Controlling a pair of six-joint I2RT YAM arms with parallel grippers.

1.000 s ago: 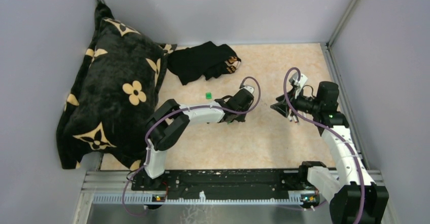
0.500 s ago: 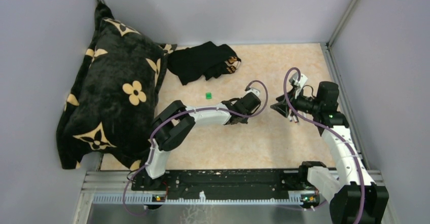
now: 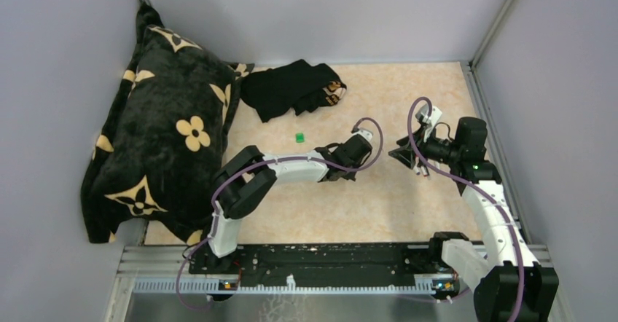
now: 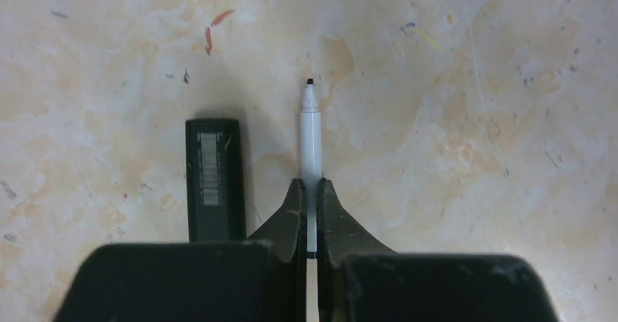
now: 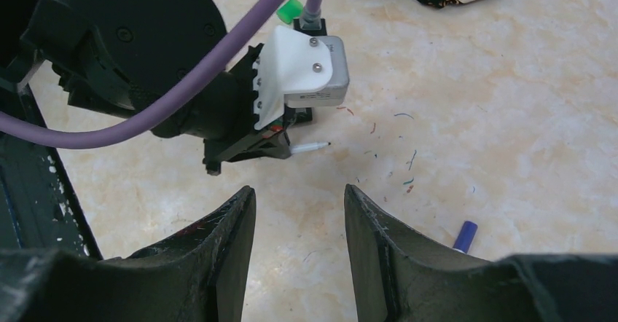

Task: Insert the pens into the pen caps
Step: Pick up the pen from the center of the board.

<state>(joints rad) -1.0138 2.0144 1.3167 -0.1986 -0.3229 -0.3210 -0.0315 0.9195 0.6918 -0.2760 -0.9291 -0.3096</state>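
Note:
My left gripper (image 4: pixel 311 191) is shut on the back end of a thin white pen (image 4: pixel 311 136). Its black tip points away from the jaws, low over the table. A thicker black marker (image 4: pixel 213 180) lies flat just left of it, parallel and apart. From the right wrist view the same white pen (image 5: pixel 310 147) sticks out of the left gripper (image 5: pixel 280 149). My right gripper (image 5: pixel 299 216) stands open and empty, facing the left one from the right. A green pen cap (image 3: pixel 299 138) sits behind the left arm. A purple pen cap (image 5: pixel 464 235) lies by the right finger, partly hidden.
A black cloth (image 3: pixel 291 87) lies at the back of the table. A large black pillow with tan flowers (image 3: pixel 167 132) fills the left side. Grey walls close in the back and sides. Small coloured ink marks dot the tabletop (image 5: pixel 404 165).
The left gripper's jaws have closed onto the white pen, and the left wrist has shifted slightly to the right. The right arm has not moved.

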